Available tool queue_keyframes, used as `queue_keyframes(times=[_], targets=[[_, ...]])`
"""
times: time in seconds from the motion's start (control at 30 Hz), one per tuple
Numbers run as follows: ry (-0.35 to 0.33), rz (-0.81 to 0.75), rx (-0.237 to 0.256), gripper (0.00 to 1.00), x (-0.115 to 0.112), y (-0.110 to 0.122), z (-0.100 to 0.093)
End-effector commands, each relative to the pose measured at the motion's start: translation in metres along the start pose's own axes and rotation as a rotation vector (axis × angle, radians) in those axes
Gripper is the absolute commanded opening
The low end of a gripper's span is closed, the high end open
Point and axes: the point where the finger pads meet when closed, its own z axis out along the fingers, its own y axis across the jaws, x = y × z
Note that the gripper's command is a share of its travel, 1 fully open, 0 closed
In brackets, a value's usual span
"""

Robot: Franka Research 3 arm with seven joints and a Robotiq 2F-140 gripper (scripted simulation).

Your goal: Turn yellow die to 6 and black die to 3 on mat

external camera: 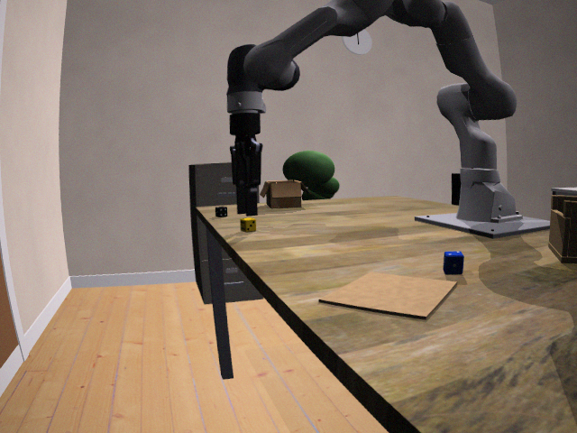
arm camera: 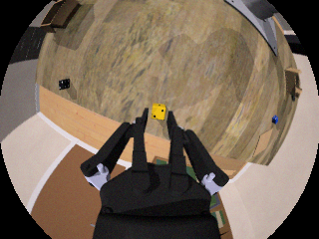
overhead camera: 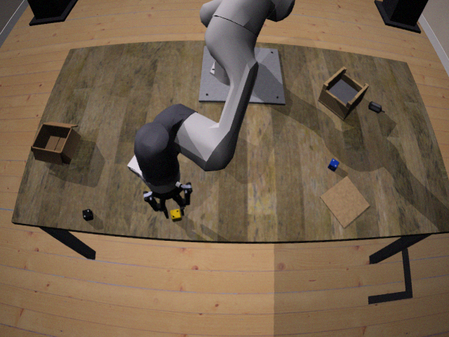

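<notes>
My gripper (overhead camera: 175, 213) (external camera: 246, 213) (arm camera: 158, 115) points down with its fingers partly apart and nothing between them, just above the yellow die. The yellow die (overhead camera: 175, 214) (external camera: 248, 225) (arm camera: 159, 112) sits flat on the table near the front edge, two pips on top. The black die (overhead camera: 88, 214) (external camera: 221, 212) (arm camera: 64, 84) lies on the table to the left; its top number is too small to tell. The blue die (overhead camera: 333, 164) (external camera: 453, 262) (arm camera: 275, 119) sits beside the tan mat (overhead camera: 344, 203) (external camera: 387, 293) (arm camera: 263, 141), off it, with two pips on top.
An open cardboard box (overhead camera: 69, 144) (external camera: 284, 194) stands at the table's left. A wooden open box (overhead camera: 332, 101) stands at the right, with a small dark object (overhead camera: 374, 107) beside it. The arm's grey base plate (overhead camera: 268, 95) (external camera: 489, 230) is at the back middle.
</notes>
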Motion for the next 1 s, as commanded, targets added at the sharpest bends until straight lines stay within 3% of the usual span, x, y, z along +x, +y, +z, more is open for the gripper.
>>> queue_keyframes(times=[0.0,0.47,0.97], targets=[[-0.002,0.0,-0.001,0.35,0.0,0.0,0.001],[-0.002,0.0,-0.001,0.35,0.0,0.0,0.003],[-0.002,0.0,-0.001,0.35,0.0,0.0,0.03]])
